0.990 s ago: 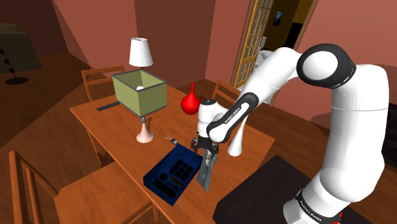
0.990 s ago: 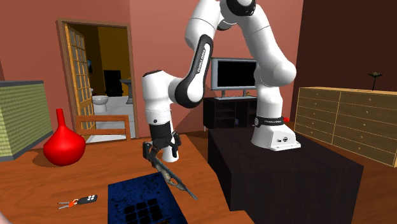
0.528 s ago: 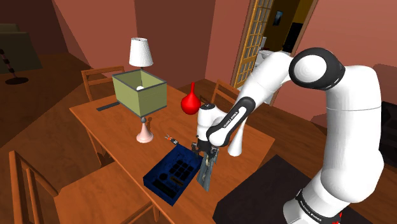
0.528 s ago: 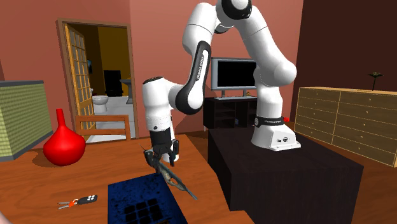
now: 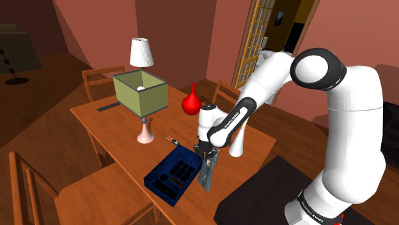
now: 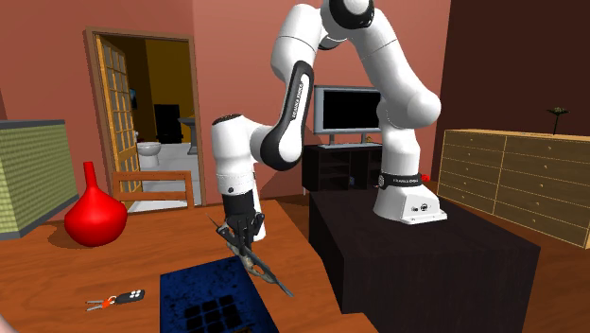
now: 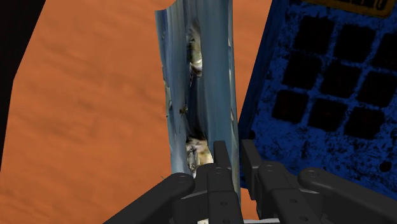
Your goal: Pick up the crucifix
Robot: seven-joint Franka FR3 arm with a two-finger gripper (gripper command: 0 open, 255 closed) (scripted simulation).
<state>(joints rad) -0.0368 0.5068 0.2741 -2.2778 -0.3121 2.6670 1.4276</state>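
Note:
The crucifix [image 5: 206,172] is a long grey-blue metallic piece lying slanted on the wooden table [image 5: 102,121], next to a dark blue flat box [image 5: 171,174]. In the second exterior view the crucifix [image 6: 259,267] runs from the hand down toward the table's edge. My gripper [image 5: 206,153] points straight down over its upper end. The black fingers [image 6: 248,225] are drawn together there. In the wrist view the crucifix [image 7: 197,83] stretches away from the gripper [image 7: 234,167], whose fingers clasp its near end, one on each side of the edge.
The blue box [image 6: 216,298] has dark square recesses [image 7: 324,95]. A red vase [image 6: 95,216], a lamp with a green square shade [image 5: 142,94] and a small key fob [image 6: 118,301] share the table. The black stand [image 6: 416,255] abuts the table's edge. Wooden chairs [image 5: 25,179] surround it.
The hand has sunk a little onto the crucifix's upper end, and the fingers, which stood apart, have drawn together on it. The crucifix has stayed in place.

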